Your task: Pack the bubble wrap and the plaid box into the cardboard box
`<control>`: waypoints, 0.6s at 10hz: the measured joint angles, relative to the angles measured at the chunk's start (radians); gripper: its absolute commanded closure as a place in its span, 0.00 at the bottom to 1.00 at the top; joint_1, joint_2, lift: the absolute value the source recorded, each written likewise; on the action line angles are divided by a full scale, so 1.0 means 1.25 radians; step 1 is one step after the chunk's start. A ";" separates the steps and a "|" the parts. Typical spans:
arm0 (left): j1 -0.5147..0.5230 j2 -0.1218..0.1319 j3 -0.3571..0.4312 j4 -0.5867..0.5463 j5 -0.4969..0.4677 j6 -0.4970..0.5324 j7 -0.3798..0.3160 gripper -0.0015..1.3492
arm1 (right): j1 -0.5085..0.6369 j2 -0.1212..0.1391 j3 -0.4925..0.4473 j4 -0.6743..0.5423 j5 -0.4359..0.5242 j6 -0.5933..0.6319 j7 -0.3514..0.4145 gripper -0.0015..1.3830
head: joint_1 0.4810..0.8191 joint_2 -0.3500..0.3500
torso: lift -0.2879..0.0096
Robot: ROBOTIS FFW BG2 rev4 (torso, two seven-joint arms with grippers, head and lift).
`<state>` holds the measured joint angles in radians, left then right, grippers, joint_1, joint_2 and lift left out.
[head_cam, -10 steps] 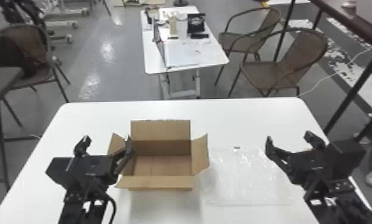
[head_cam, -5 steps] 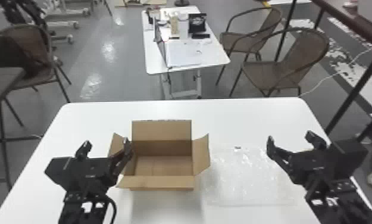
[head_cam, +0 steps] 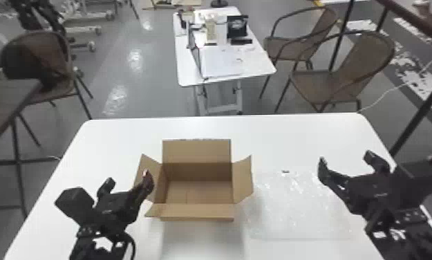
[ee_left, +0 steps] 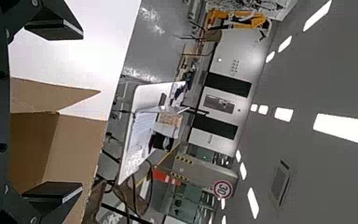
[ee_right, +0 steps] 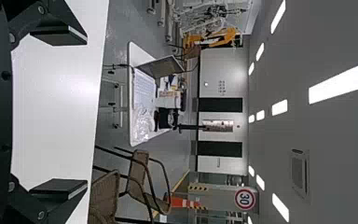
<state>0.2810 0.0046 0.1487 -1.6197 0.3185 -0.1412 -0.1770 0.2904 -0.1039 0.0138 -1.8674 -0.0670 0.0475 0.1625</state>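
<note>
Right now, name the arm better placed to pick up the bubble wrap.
Right, probably: the right end effector is open near the bubble wrap, while the cardboard box stands between that sheet and the left end effector.

In the head view, the cardboard box [head_cam: 196,151] at centre is plain tan, darker brown inside. Lower right, the bubble wrap [head_cam: 294,207] is clear — whitish glints over the white table [head_cam: 260,138]. The left gripper [head_cam: 128,175], lower left, and the right gripper [head_cam: 346,157], lower right, are black. The floor [head_cam: 146,86] across the upper part is grey; upper right, a chair [head_cam: 360,65] is brown — black-legged. At the right wrist view's bottom, a round sign [ee_right: 245,199] is white, ringed red.
</note>
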 measured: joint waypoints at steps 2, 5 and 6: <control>-0.023 0.000 0.032 0.041 0.023 0.021 -0.040 0.12 | -0.002 0.000 0.000 0.003 -0.003 0.000 0.006 0.15 | 0.63 0.66 | 0.97; -0.055 0.000 0.075 0.054 0.078 0.161 -0.094 0.12 | -0.005 0.000 0.000 0.006 -0.003 0.000 0.011 0.15 | 0.63 0.67 | 0.97; -0.069 0.000 0.087 0.068 0.091 0.189 -0.120 0.12 | -0.006 0.001 0.000 0.007 -0.004 0.000 0.014 0.15 | 0.63 0.67 | 0.97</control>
<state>0.1953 0.0046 0.2573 -1.5347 0.4319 0.0951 -0.3273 0.2830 -0.1029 0.0138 -1.8589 -0.0719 0.0475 0.1804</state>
